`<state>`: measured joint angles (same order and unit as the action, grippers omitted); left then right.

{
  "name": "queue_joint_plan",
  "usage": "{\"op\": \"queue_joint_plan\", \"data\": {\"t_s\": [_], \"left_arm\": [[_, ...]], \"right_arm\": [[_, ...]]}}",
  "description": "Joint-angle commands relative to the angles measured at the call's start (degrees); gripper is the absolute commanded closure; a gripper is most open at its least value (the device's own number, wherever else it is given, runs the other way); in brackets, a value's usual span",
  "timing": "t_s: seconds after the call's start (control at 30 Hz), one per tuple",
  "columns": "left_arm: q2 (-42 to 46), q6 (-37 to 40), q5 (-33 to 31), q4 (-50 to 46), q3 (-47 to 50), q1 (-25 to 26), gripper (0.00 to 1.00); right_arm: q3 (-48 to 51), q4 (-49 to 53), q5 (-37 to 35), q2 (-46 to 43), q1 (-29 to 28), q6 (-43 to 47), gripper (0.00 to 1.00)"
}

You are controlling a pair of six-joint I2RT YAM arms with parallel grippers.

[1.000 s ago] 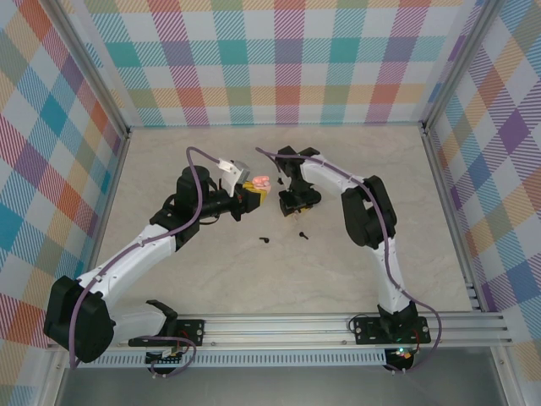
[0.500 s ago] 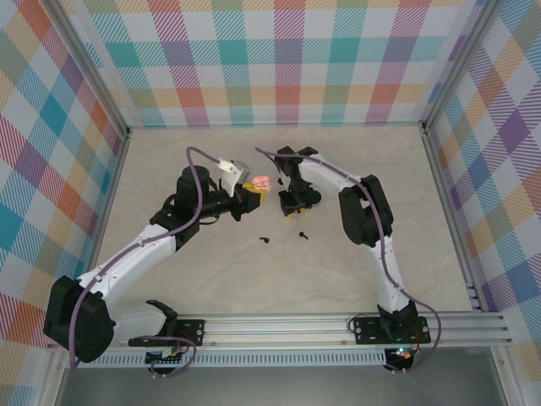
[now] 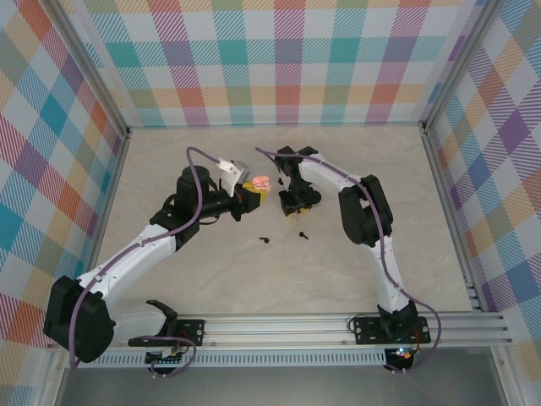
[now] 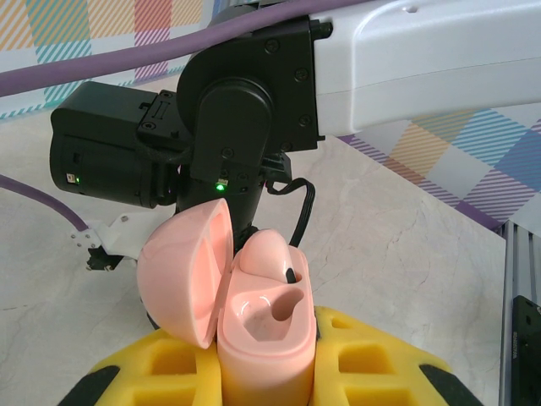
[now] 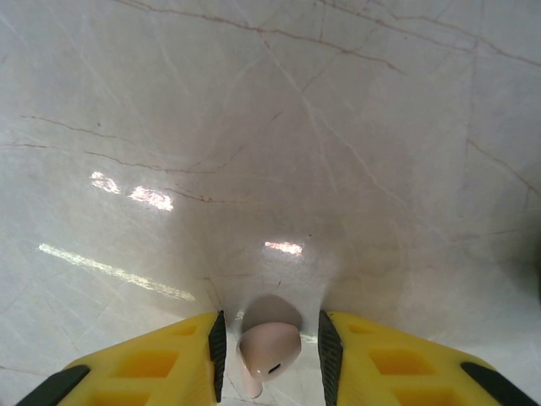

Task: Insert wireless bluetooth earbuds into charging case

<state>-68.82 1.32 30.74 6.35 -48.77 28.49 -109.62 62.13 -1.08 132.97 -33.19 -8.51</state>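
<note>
Left gripper (image 3: pixel 252 193) clamps the open case (image 4: pixel 262 317). Right gripper (image 3: pixel 297 201) straddles a pale earbud (image 5: pixel 269 348), with gaps on both sides. The earbud is probably light and slick, so pinch its bulb.

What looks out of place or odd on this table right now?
A black earbud and a second black earbud lie loose on the table, scattered apart. The pink case in the left gripper has one slot empty. Nothing looks broken.
</note>
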Motion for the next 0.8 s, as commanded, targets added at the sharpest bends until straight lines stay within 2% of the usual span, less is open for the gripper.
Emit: {"op": "queue_joint_plan", "data": {"t_s": [0.0, 0.47, 0.77], "left_arm": [[0.83, 0.32, -0.03, 1.51, -0.12, 0.24, 0.93], [0.98, 0.41, -0.07, 1.13, -0.15, 0.25, 0.93], [0.87, 0.41, -0.16, 1.21, 0.07, 0.25, 0.93]], "right_arm": [[-0.61, 3.44, 1.08, 1.97, 0.10, -0.40, 0.64], [0.43, 3.08, 0.14, 1.28, 0.64, -4.58, 0.72], [6.87, -3.57, 3.46, -3.57, 3.91, -10.62, 0.74]]}}
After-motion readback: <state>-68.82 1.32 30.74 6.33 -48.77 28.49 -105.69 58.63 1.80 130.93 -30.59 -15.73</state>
